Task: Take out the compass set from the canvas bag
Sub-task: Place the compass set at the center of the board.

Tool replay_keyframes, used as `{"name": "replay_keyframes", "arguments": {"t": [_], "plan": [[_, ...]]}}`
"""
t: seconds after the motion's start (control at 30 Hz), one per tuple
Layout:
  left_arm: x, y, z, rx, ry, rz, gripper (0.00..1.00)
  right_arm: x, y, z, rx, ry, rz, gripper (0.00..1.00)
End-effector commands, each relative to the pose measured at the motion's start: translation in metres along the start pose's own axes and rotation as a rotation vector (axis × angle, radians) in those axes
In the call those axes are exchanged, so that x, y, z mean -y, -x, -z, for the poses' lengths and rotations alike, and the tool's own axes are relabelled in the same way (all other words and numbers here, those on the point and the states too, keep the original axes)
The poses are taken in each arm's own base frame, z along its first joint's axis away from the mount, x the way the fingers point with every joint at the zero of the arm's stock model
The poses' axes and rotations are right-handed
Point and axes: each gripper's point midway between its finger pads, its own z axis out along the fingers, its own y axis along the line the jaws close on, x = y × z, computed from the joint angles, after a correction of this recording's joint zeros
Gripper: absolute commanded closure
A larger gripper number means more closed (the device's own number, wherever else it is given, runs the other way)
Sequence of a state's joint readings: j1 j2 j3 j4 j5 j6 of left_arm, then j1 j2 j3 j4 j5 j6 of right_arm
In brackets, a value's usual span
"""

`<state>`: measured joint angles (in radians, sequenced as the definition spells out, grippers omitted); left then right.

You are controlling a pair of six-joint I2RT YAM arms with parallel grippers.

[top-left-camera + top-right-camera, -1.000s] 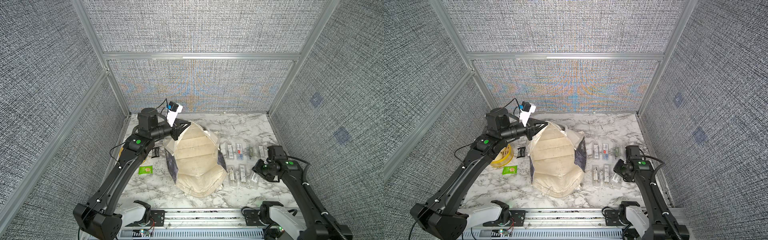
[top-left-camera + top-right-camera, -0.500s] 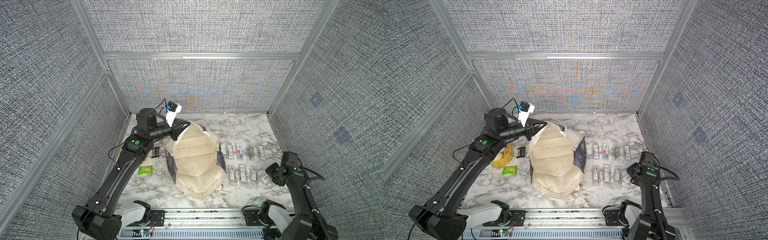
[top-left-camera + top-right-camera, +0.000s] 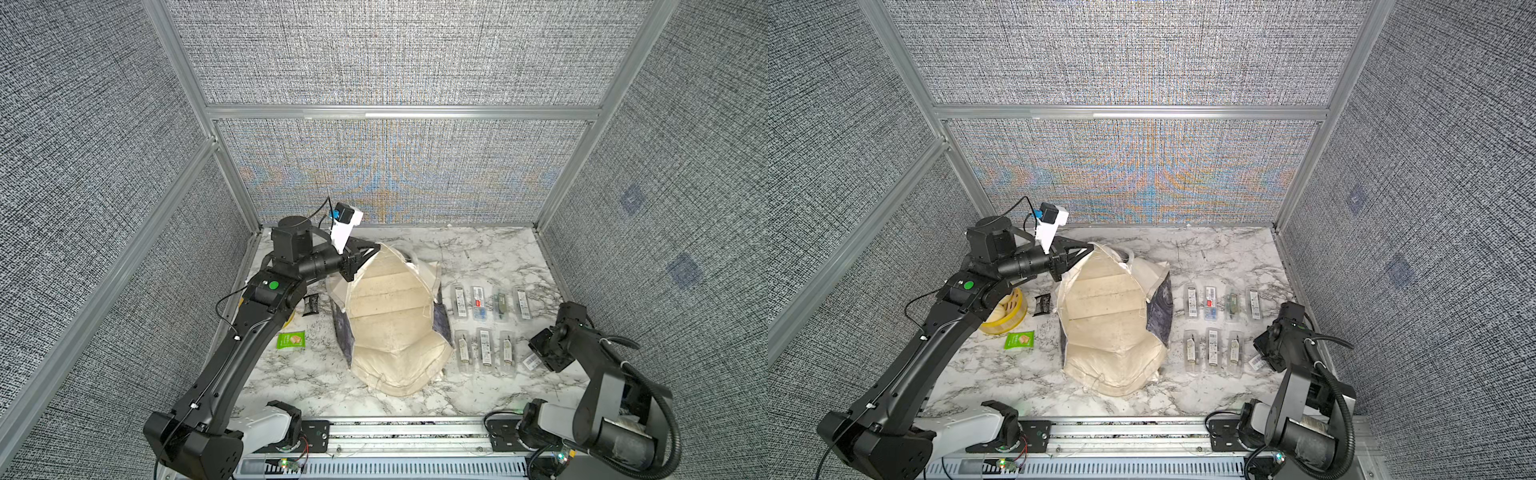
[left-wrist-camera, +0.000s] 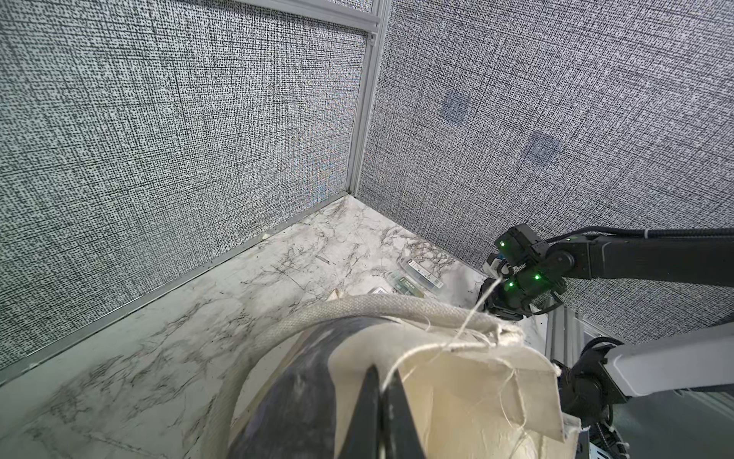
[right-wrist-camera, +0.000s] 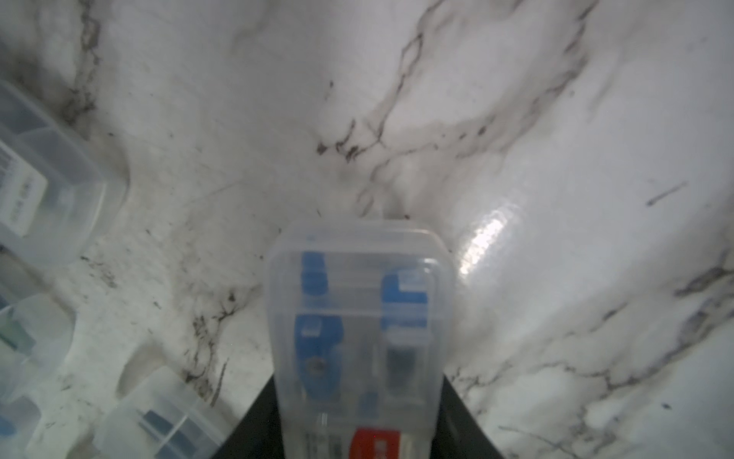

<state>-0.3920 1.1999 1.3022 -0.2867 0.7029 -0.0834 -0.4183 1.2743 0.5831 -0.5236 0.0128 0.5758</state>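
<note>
Over the marble desk [image 3: 478,249], the left tool [image 3: 376,248] is pinching the canvas bag [image 3: 390,316] by its rim, jaws fully closed. The right tool [image 3: 542,351] is straddling the clear compass set [image 5: 357,318], outside the bag; its grip cannot be judged. A crooked release is likely risking a knock to the neighbouring cases [image 5: 43,186] beside it. The red label is showing only in part.

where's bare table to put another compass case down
Bare marble: the back strip between the rear wall and the back row of compass cases; the front-left patch between the green packet and the rail. Crowded right of the canvas bag.
</note>
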Motion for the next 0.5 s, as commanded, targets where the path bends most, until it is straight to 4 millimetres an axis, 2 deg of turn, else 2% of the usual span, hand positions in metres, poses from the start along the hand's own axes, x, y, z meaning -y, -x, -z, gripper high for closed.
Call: {"name": "replay_keyframes", "arguments": {"t": [0.0,0.13,0.47], "plan": [[0.003,0.014,0.002,0.049,-0.014,-0.04,1.0,-0.003,0.0,-0.001,-0.002,0.019,0.017,0.44],[0.002,0.014,0.002,0.049,-0.023,-0.034,1.0,-0.004,0.007,0.007,0.043,0.027,0.014,0.31],[0.002,0.014,0.001,0.054,-0.042,-0.021,1.0,-0.01,0.029,0.01,0.106,0.024,-0.003,0.3]]}}
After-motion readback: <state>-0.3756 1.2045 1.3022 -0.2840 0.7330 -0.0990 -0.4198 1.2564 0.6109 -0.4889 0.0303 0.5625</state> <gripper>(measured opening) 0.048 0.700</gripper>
